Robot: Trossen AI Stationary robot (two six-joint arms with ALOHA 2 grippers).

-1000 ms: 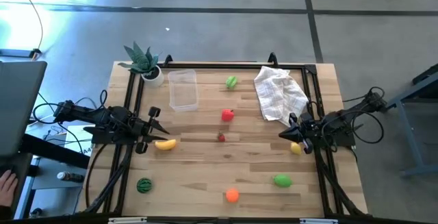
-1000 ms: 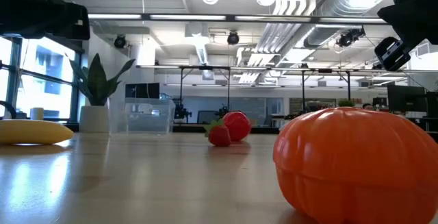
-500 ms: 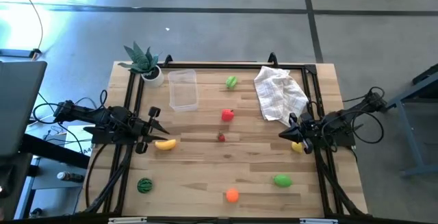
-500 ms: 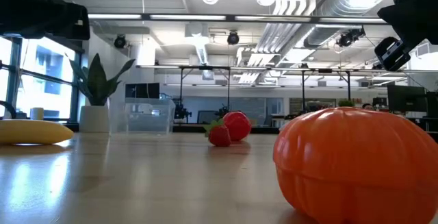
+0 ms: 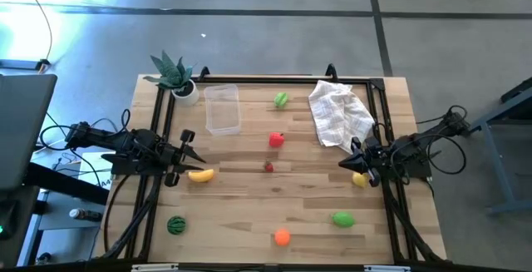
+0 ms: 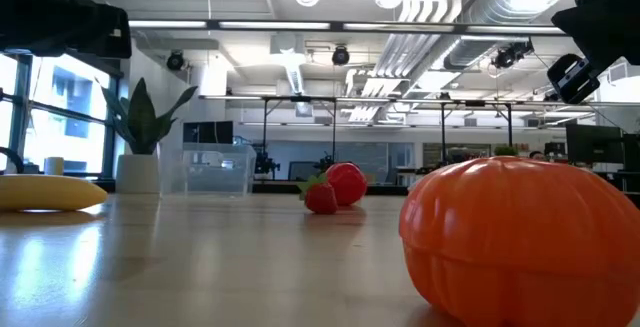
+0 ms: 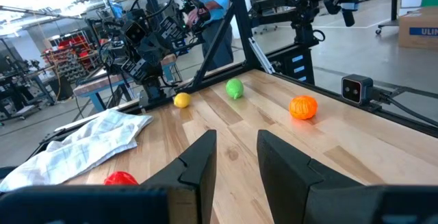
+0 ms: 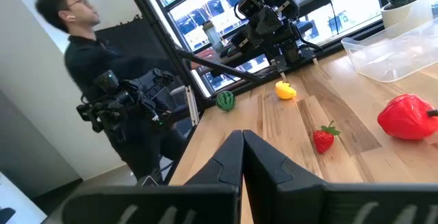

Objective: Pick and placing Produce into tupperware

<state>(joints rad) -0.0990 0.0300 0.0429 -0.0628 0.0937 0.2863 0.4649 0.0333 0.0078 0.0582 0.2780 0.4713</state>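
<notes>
The clear tub (image 5: 222, 108) stands near the table's far left, beside a potted plant. Produce lies scattered on the wood: banana (image 5: 200, 175), watermelon (image 5: 174, 225), orange (image 5: 283, 237), lemon (image 5: 359, 180), two light green pieces (image 5: 342, 219) (image 5: 282, 100), a red pepper (image 5: 276, 140) and a strawberry (image 5: 268, 166). My left gripper (image 5: 188, 150) hovers open at the left edge, just beyond the banana; its fingers (image 7: 205, 157) stand apart. My right gripper (image 5: 345, 164) is shut (image 8: 241, 145) at the right edge, with the lemon on the table right beside it.
A crumpled white cloth (image 5: 339, 114) lies at the far right, next to the right arm. The potted plant (image 5: 174, 76) fills the far left corner. A black frame rail (image 5: 274, 79) runs along the table's far edge. A person (image 8: 102, 80) stands beyond the table's left side.
</notes>
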